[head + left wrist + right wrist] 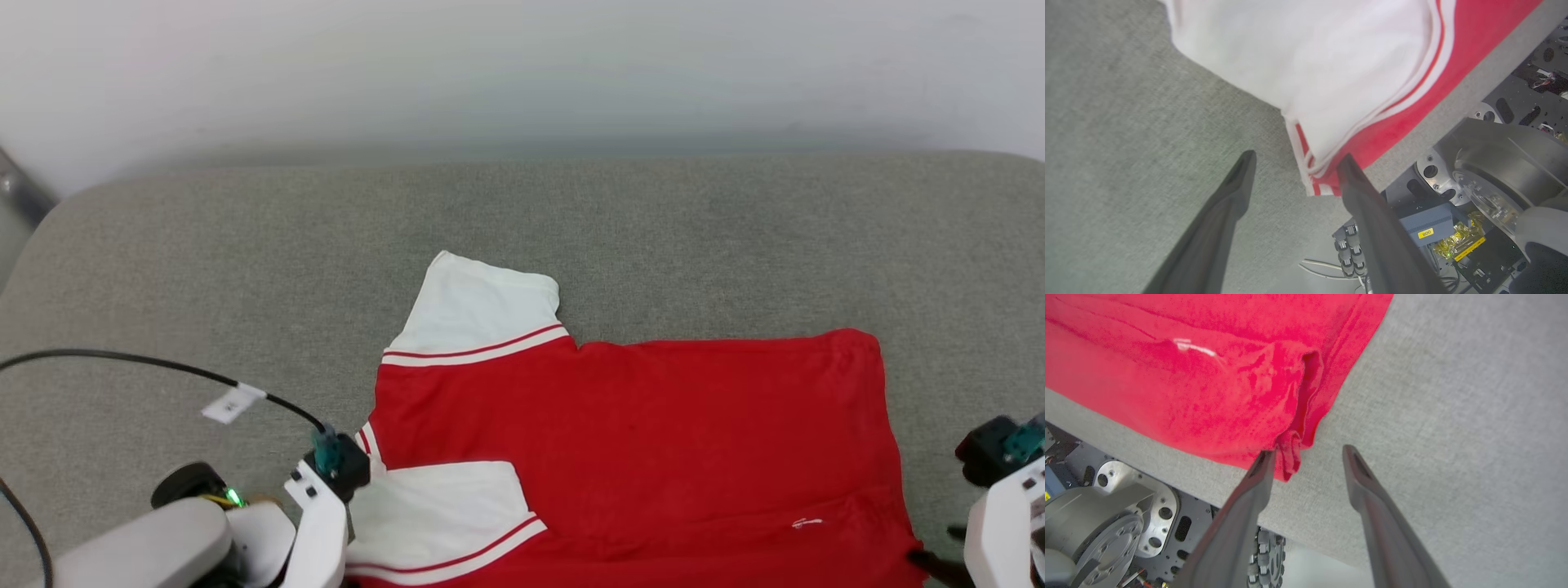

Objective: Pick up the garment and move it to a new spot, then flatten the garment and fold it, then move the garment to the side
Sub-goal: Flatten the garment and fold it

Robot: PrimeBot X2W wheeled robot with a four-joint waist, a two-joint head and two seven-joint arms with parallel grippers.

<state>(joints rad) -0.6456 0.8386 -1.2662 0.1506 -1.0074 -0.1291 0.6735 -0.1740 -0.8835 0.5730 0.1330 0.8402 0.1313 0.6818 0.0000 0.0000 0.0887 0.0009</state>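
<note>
Red jersey-style T-shirt w/ white sleeves (637, 441) lies on grey fabric surface (245, 245), long axis 9–3 o'clock. Left gripper (1296, 157) wide open, empty, sleeve corner (1323, 179) at 12; right gripper (1308, 451) open, empty, hem corner (1288, 465) at 11.

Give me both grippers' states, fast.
Left gripper: open, holding nothing, with a corner of the garment by its fingertips.
Right gripper: open, holding nothing, beside the garment's hem corner.
</note>
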